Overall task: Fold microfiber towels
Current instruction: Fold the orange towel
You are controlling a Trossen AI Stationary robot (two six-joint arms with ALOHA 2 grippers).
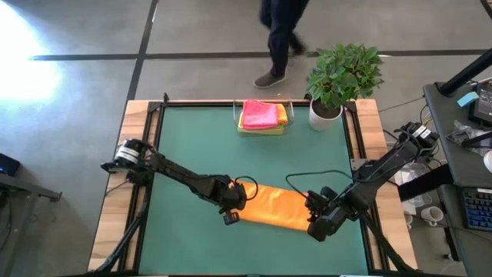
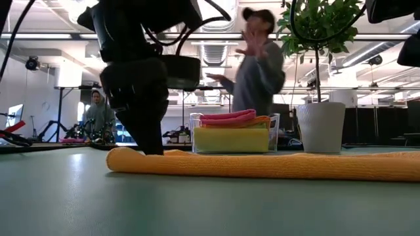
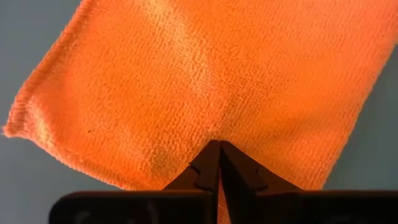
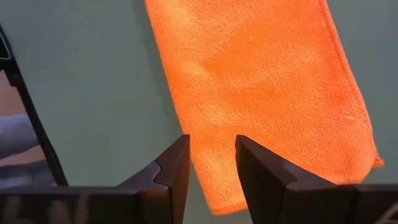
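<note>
Behind the orange towel (image 1: 275, 207), tray of towels (image 1: 262, 117), potted plant (image 1: 340, 75)

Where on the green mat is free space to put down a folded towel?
Free: the mat's left half, and its centre between the towel holder and the orange towel. Crowded: the area just nearer than the centre, where the left gripper and right gripper work on that towel, and the far right corner by the plant.
</note>
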